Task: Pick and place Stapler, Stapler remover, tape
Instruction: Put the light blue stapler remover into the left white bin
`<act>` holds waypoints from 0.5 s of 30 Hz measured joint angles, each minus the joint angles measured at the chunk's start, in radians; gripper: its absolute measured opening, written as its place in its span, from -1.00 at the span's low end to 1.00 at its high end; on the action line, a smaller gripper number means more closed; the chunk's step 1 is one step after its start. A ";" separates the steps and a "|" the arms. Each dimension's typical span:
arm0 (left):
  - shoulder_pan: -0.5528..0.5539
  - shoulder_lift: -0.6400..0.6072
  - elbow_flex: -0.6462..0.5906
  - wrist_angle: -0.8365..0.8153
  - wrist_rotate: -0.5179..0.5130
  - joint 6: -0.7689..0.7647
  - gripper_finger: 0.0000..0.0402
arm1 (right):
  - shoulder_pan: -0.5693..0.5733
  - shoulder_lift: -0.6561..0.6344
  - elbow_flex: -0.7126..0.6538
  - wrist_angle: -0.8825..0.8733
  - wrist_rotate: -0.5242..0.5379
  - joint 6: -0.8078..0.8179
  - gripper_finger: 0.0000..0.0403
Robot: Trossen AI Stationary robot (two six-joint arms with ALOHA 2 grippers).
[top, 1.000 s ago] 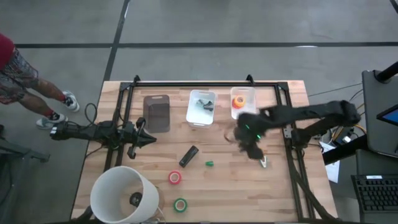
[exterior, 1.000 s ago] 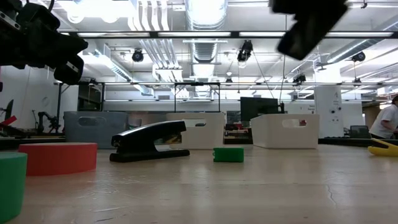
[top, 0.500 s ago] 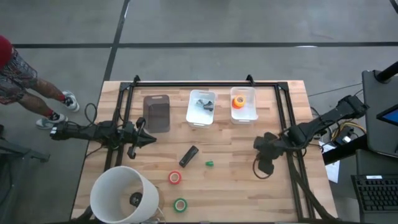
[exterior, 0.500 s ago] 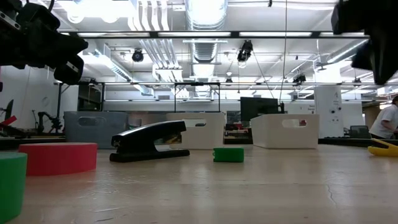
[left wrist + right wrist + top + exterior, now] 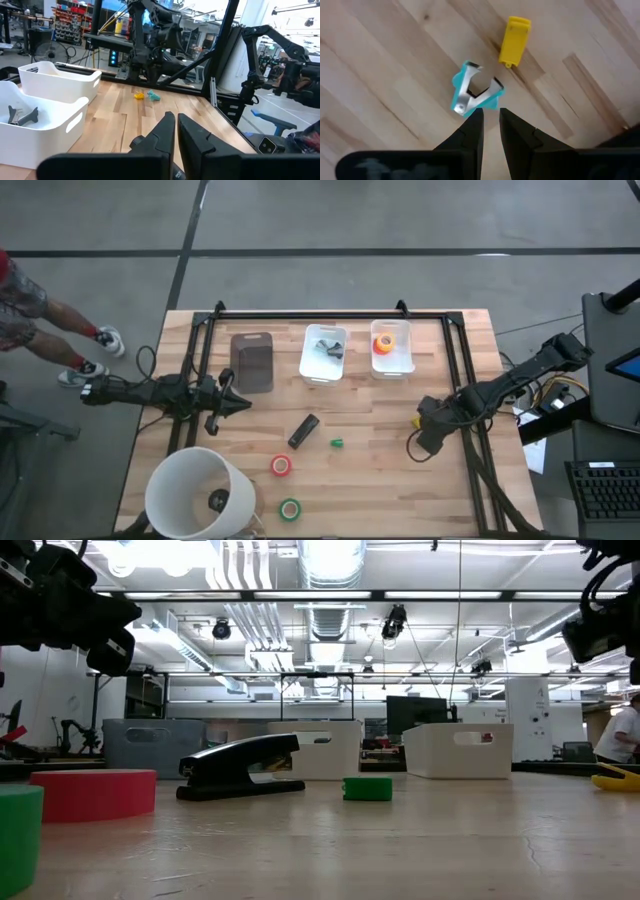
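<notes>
The black stapler (image 5: pixel 304 430) lies flat mid-table, with a small green piece (image 5: pixel 337 443) beside it. A red tape roll (image 5: pixel 282 466) and a green tape roll (image 5: pixel 289 508) lie flat nearer the near edge. An orange roll (image 5: pixel 384 343) sits in the right white bin. In the right wrist view, a teal staple remover (image 5: pixel 475 92) and a yellow piece (image 5: pixel 515 34) lie on the wood. My right gripper (image 5: pixel 491 114) hovers just above the remover, open by a narrow gap. My left gripper (image 5: pixel 238 402) waits shut at the table's left.
A dark grey bin (image 5: pixel 252 362) and two white bins (image 5: pixel 325 352) stand along the far side; the middle one holds dark staple removers. A white bucket (image 5: pixel 200 495) stands at the near left corner. Black frame rails (image 5: pixel 463 395) run along the table's edges. A person's legs (image 5: pixel 60 330) show left of the table.
My right arm has swung from beside the orange-tape bin toward the table's right and near edges, and now hangs over the teal staple remover by the right rail. In the low view it has moved out to the right. Nothing on the table has moved.
</notes>
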State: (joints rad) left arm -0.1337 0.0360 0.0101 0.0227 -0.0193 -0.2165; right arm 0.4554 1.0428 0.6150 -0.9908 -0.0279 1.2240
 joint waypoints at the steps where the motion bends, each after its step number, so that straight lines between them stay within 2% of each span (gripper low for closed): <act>1: 0.000 0.000 0.000 0.000 0.000 0.000 -0.88 | 0.003 0.001 -0.003 0.000 0.000 0.000 -0.71; 8: 0.000 0.000 0.000 0.000 0.000 0.000 -0.87 | 0.007 0.007 -0.052 0.014 0.001 0.010 -0.69; 15: 0.000 0.000 0.000 0.000 0.000 0.000 -0.88 | 0.010 0.006 -0.085 0.084 0.001 0.018 -0.49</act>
State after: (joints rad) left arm -0.1337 0.0360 0.0101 0.0227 -0.0193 -0.2165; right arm 0.4653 1.0489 0.5304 -0.9066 -0.0265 1.2415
